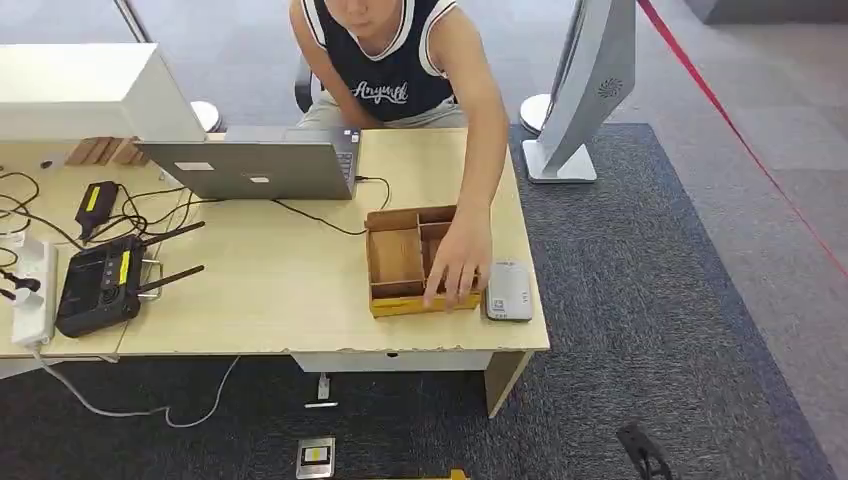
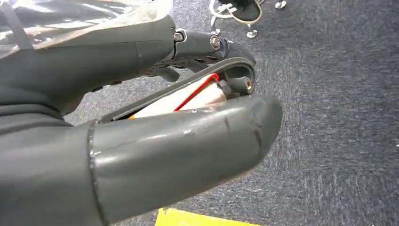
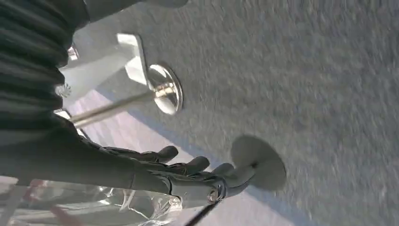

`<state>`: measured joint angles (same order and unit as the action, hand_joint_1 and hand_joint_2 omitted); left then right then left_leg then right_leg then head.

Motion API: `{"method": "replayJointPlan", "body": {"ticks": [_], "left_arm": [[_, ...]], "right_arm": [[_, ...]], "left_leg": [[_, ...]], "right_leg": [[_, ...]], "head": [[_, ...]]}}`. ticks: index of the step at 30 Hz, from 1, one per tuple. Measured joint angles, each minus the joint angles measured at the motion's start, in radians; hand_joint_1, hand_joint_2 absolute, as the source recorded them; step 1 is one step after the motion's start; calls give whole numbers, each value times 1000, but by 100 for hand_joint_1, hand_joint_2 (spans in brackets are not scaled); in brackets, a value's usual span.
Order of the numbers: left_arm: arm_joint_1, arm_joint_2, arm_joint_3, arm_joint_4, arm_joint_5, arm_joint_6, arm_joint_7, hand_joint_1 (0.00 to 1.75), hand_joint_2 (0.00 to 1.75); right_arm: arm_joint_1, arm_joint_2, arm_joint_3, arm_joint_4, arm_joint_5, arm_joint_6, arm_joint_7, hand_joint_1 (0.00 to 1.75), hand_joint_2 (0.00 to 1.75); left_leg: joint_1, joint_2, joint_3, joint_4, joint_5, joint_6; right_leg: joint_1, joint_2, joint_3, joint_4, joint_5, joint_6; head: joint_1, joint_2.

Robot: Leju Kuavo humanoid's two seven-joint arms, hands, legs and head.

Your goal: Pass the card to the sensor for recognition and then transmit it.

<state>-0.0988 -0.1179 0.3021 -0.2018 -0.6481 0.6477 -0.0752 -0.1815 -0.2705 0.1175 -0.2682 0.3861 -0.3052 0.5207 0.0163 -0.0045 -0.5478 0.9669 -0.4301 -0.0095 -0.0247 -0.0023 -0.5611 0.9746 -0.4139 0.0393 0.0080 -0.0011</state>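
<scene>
Meanwhile, both hanging hands, left hand and right hand, are holding nothing with fingers apart, while a person's hand is covering the card tray beside the sensor, risking collision.

A pale wood table is seen on dark grey speckled carpet. A brown wooden box with a yellowish front edge is set beside a white card reader. A silver laptop, a black remote controller with a yellow label and a red tape line are shown. A navy vest with white trim is worn.
</scene>
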Motion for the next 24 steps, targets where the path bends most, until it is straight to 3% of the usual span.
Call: {"method": "replayJointPlan", "body": {"ticks": [11,24], "left_arm": [[-2,0,0,2,-6,-1,-14,0,0],[-2,0,0,2,-5,-1,-18,0,0]], "right_arm": [[12,83,-5,8,-22,65,-4,0,175],[13,114,-4,8,-27,75,-3,0,175]], "left_leg": [[0,1,0,0,0,0],[0,1,0,0,0,0]], "right_leg": [[0,0,0,0,0,0],[0,0,0,0,0,0]], "head": [[0,0],[0,0]]}}
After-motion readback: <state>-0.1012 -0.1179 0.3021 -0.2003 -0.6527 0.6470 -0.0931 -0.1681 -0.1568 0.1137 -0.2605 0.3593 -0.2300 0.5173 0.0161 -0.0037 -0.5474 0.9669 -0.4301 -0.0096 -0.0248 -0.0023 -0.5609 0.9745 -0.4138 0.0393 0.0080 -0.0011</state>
